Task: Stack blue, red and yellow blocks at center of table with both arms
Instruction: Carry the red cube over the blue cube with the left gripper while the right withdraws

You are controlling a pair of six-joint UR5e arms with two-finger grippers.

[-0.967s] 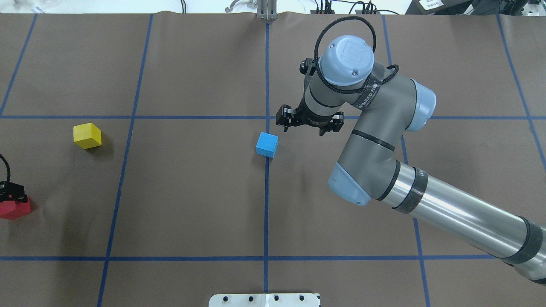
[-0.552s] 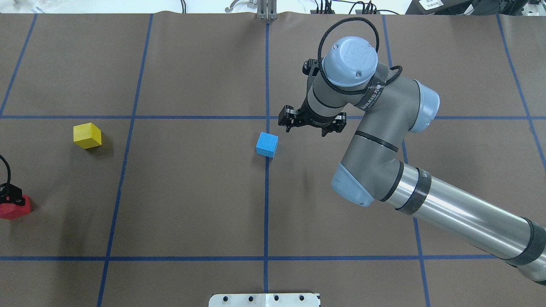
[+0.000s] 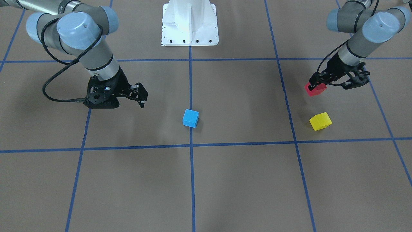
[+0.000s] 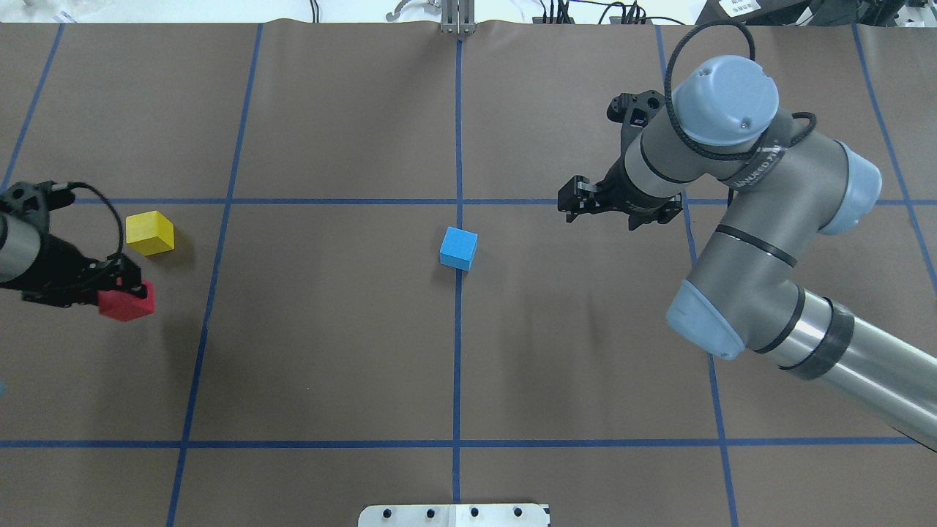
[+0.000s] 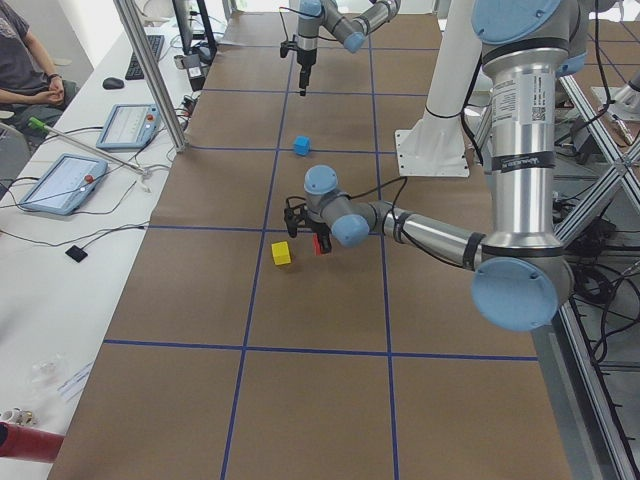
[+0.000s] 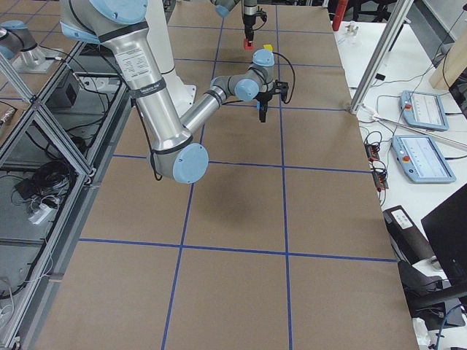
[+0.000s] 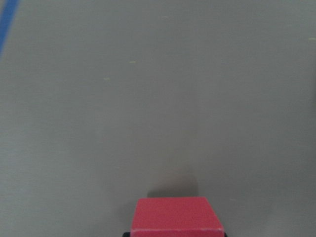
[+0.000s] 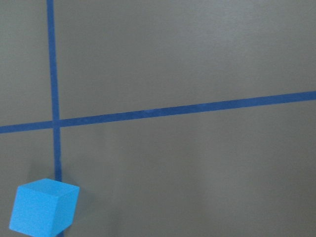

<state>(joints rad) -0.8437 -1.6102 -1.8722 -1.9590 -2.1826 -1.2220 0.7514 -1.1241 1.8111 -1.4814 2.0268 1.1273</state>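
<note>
Held red block (image 4: 128,306) clamped in left gripper (image 4: 121,289), well apart from blue block (image 4: 458,248) — probably step 2. Showed right gripper (image 4: 613,212) spread, empty. Called next for centring red over blue.

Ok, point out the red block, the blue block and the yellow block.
red block (image 4: 127,308), overhead exterior, exposed red face.
blue block (image 4: 460,244), overhead exterior, top face.
yellow block (image 4: 148,225), overhead exterior, top face.
</note>
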